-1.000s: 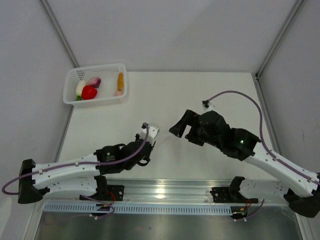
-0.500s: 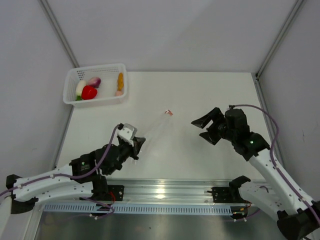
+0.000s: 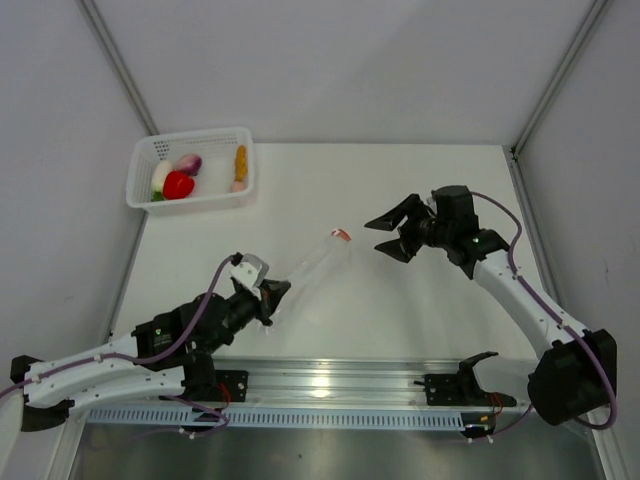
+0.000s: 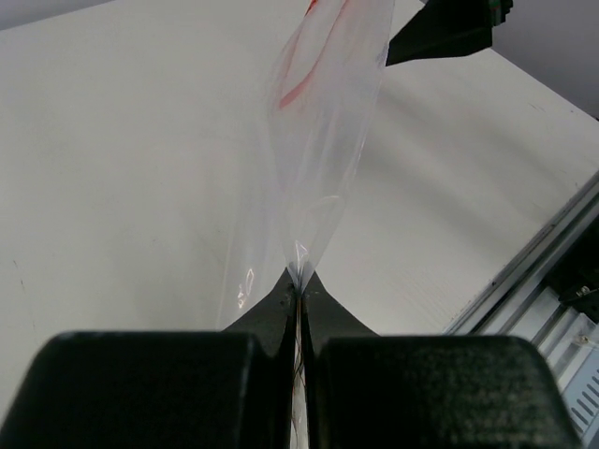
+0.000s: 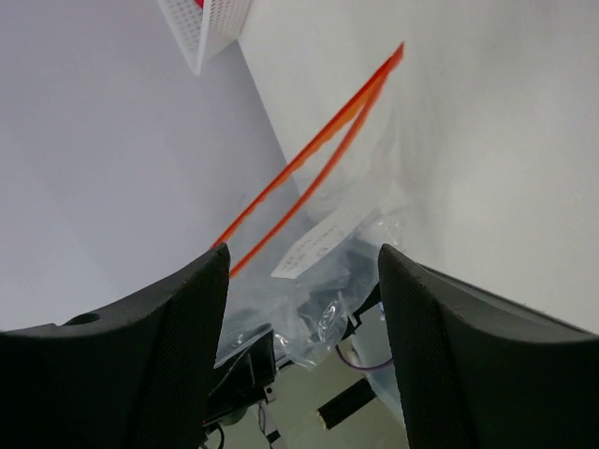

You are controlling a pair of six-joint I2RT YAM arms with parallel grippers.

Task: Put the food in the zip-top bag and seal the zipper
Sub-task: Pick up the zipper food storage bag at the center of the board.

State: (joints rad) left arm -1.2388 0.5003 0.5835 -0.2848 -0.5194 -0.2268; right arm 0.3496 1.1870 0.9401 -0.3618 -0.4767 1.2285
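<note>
No legible writing. Left gripper (image 4: 299, 285) pinches zip-top bag (image 4: 323, 140) bottom; right gripper (image 3: 388, 232) gapes, empty, near zipper (image 5: 318, 150).

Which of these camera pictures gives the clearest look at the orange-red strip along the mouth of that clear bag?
The right wrist view: the zipper runs across it as two bright lines, slightly apart. The left wrist view catches only a faint red curve through the plastic. From the top camera it is just a tiny red spot at the bag's far end.
</note>
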